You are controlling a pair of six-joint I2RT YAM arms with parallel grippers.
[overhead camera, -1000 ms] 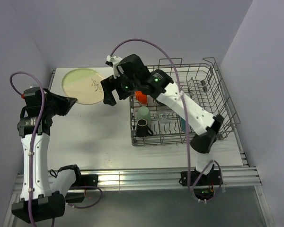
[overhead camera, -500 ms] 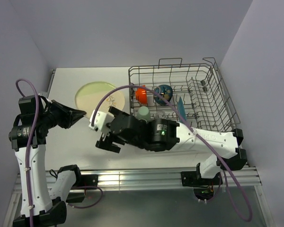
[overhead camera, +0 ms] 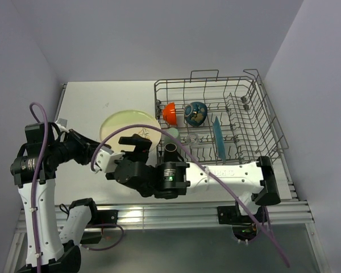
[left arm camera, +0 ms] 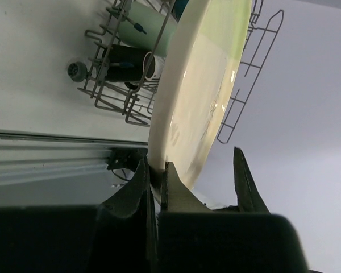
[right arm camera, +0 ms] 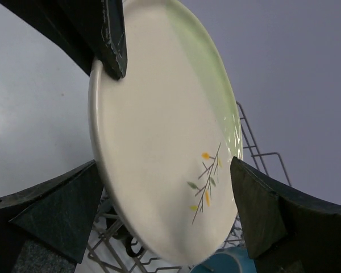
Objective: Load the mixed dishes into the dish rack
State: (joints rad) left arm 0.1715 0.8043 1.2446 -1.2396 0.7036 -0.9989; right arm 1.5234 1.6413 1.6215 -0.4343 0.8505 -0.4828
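My left gripper is shut on the rim of the cream plate and holds it tilted above the table, just left of the dish rack. In the left wrist view the plate is pinched at its edge between my fingers. My right gripper is open; in its wrist view the plate lies between its spread fingers, apart from them. In the rack are the orange bowl, blue bowl, teal plate, pale green mug, dark brown mug and clear glass.
The right arm lies along the rack's near side. The rack's left wall is close beside the plate. The white table runs left to the grey wall. The left finger grips the plate's top in the right wrist view.
My left gripper has carried the cream plate right, up to the rack's left side. My right arm has swung from over the rack to its near side, open beside the plate.
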